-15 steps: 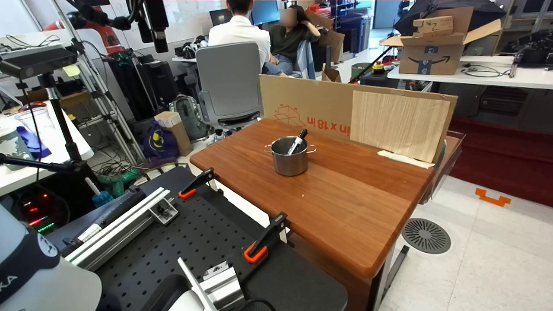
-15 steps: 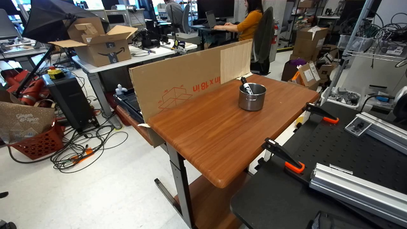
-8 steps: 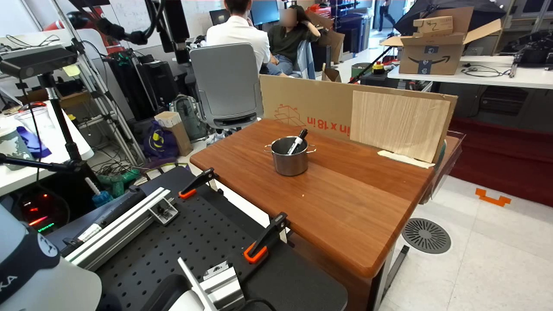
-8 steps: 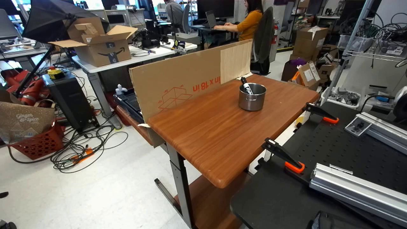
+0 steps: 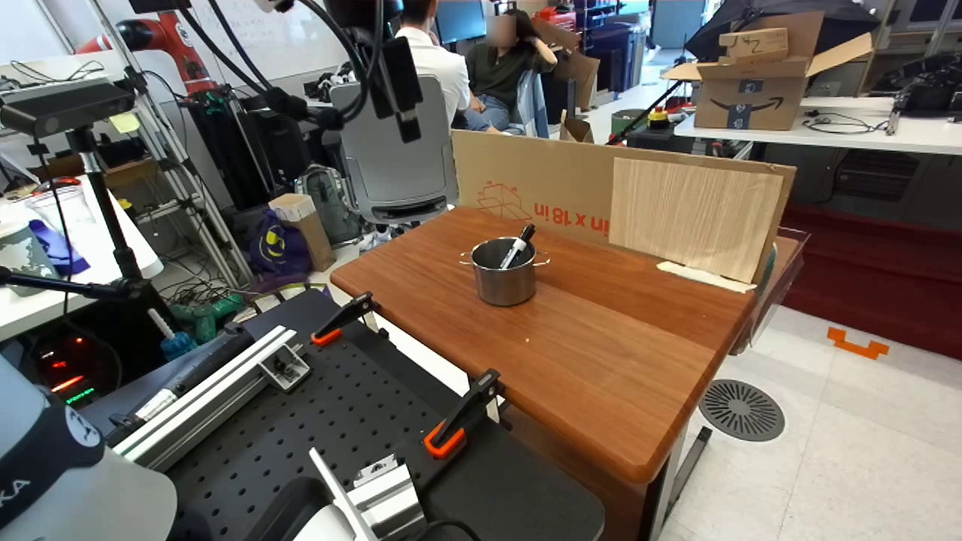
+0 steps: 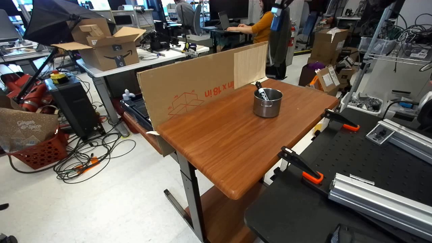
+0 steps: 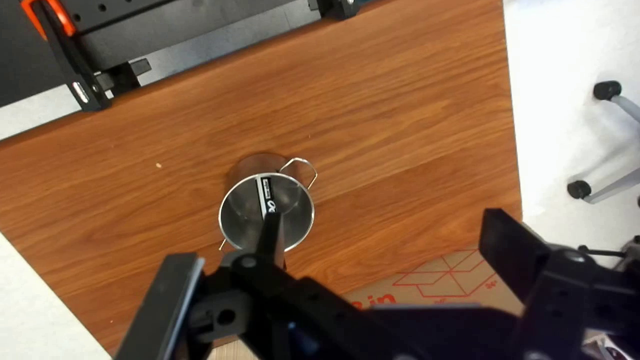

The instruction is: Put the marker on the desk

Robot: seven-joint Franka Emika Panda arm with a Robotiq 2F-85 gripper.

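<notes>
Marker [image 5: 518, 247]: tilted inside metal pot [image 5: 505, 288] on desk [image 5: 601, 346], partly poking out.
Gripper [image 7: 383, 222]: hanging well above pot, spread wide in wrist view.

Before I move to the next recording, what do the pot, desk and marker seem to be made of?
Pot: metal, perhaps stainless steel, satin; grey shine, bright rim.
Desk: wood or wood-look laminate, smooth, faintly glossy; reddish-brown grain, soft sheen.
Marker: probably plastic; black cap, printed black-and-white barrel; finish too small to judge.
</notes>
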